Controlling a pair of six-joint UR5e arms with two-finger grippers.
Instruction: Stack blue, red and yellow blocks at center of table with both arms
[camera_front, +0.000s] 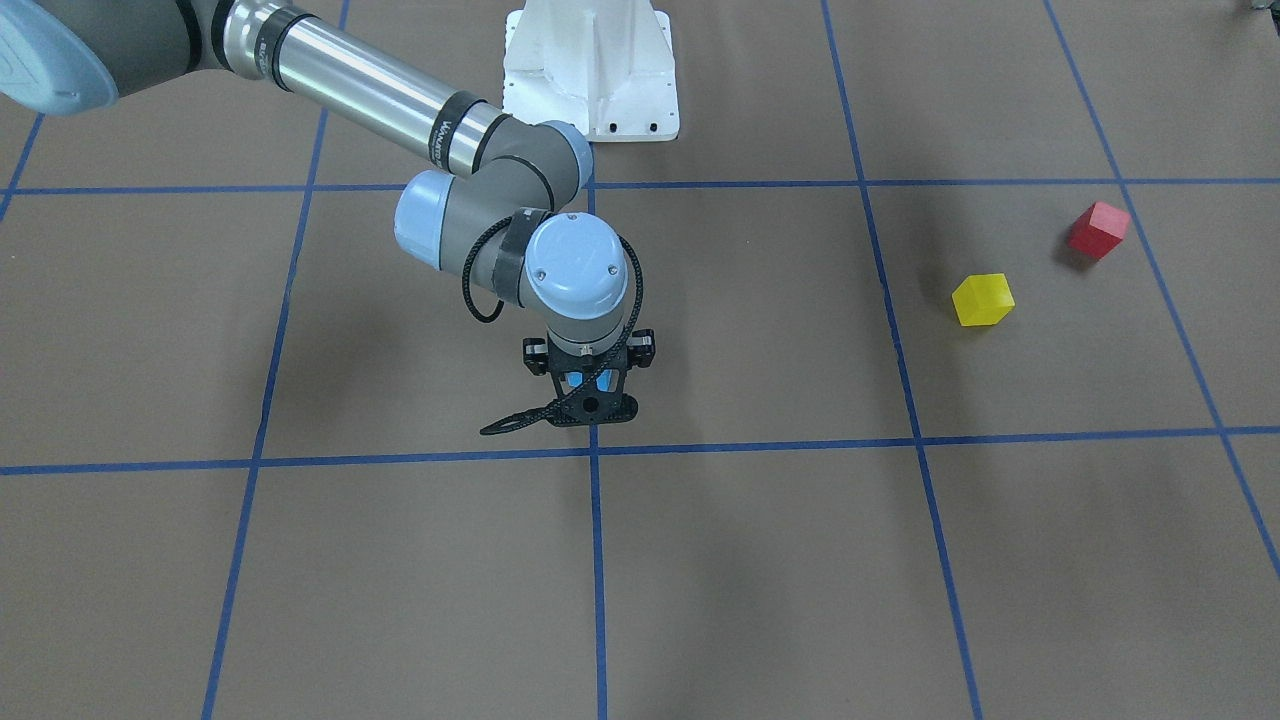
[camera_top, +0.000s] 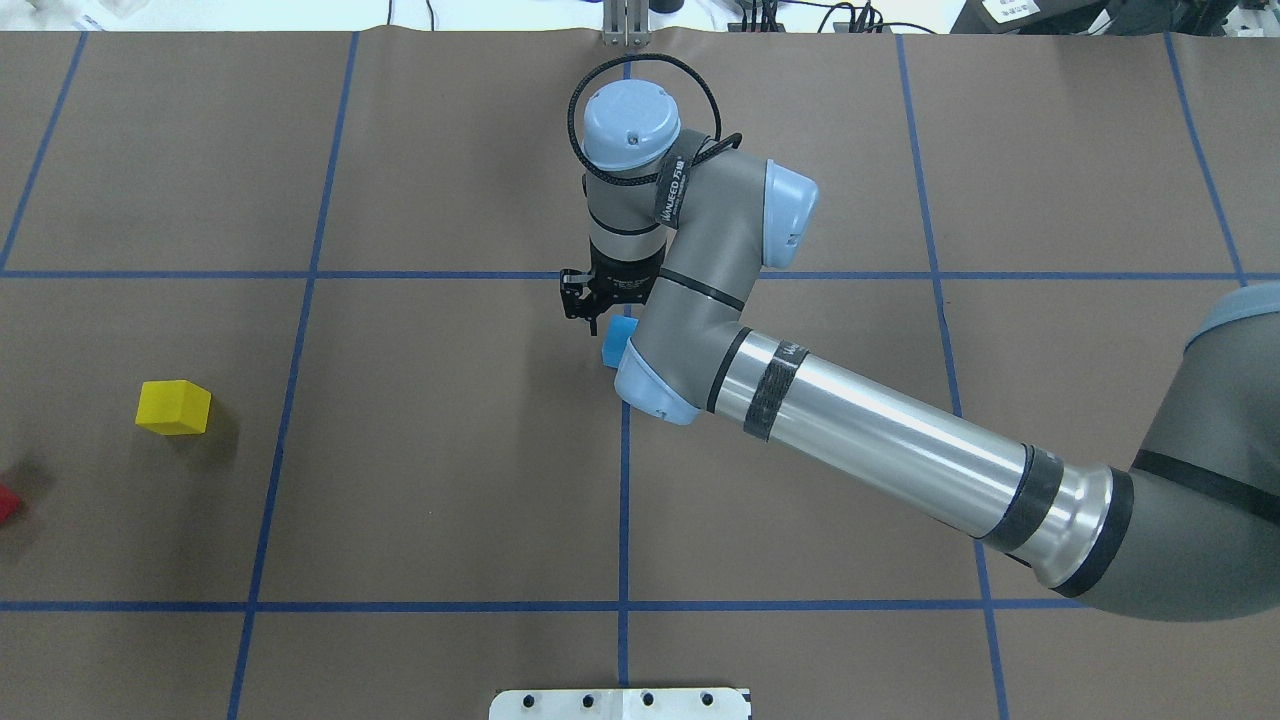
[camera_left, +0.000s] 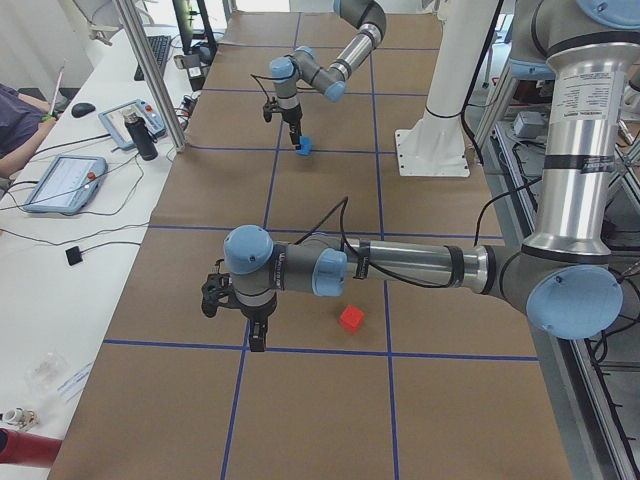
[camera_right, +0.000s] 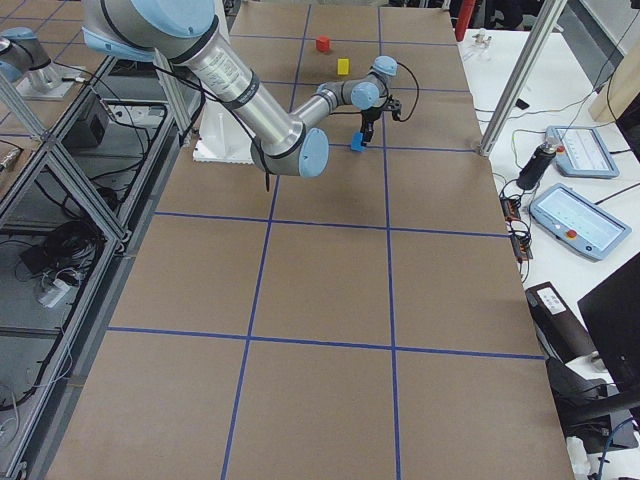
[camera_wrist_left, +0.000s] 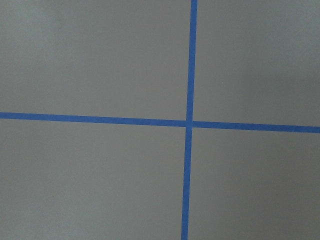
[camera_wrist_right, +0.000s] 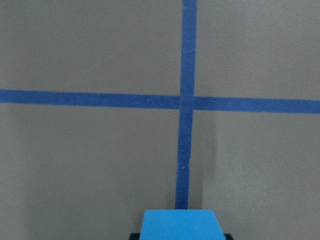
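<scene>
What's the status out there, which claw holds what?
Right claw letting go of blue block, near centre cross. Left claw: empty, open or shut unclear. Yellow block, red block lying loose, unstacked. Nothing seen blocking.

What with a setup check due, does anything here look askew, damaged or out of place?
Nothing stands out. The right claw is letting go of the blue block by the centre tape cross; the yellow block and red block sit whole and apart on the robot's left side.
</scene>
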